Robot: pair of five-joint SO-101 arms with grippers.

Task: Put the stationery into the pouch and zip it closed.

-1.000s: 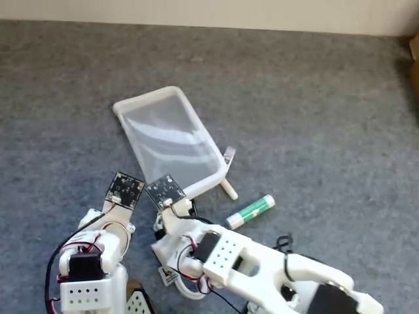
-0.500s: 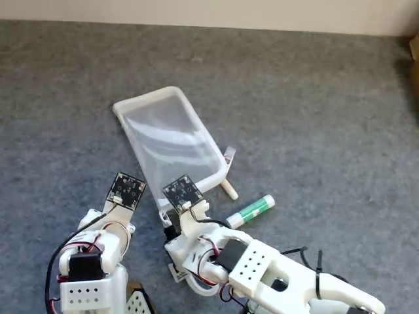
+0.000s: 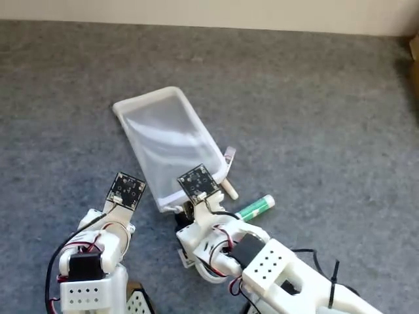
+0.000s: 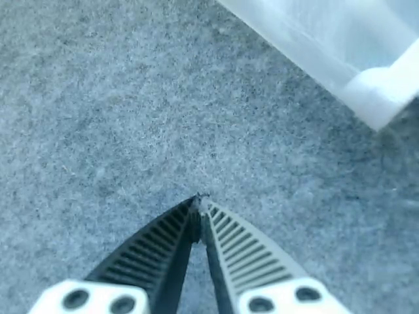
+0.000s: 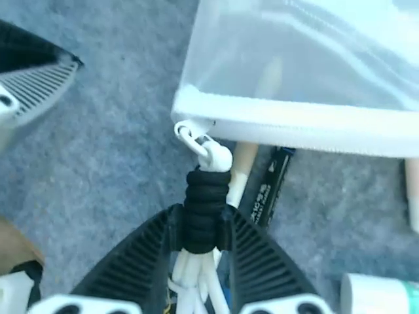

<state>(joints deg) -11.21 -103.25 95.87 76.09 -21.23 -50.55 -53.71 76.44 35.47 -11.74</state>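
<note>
Pouch first, high view: translucent white zip pouch (image 3: 167,140) lies flat on the grey felt-topped table (image 3: 314,98). Green-and-white glue stick (image 3: 252,209) and pale wooden pencil (image 3: 228,190) sit outside, just beside its near edge, so filling isn't done. Right arm (image 3: 262,268) is at that edge, left arm (image 3: 91,255) beside it.

Left wrist view: left gripper (image 4: 198,204) pressed together, holding nothing, tips over bare table near a pouch corner, prob. parked ready to pin it.

Right wrist view: right gripper (image 5: 200,219) pinches the black cord zip pull (image 5: 204,196), tied to the slider ring (image 5: 194,139) at the pouch corner, prob. to work the zip. Black pen (image 5: 267,190) lies at the pouch edge.
</note>
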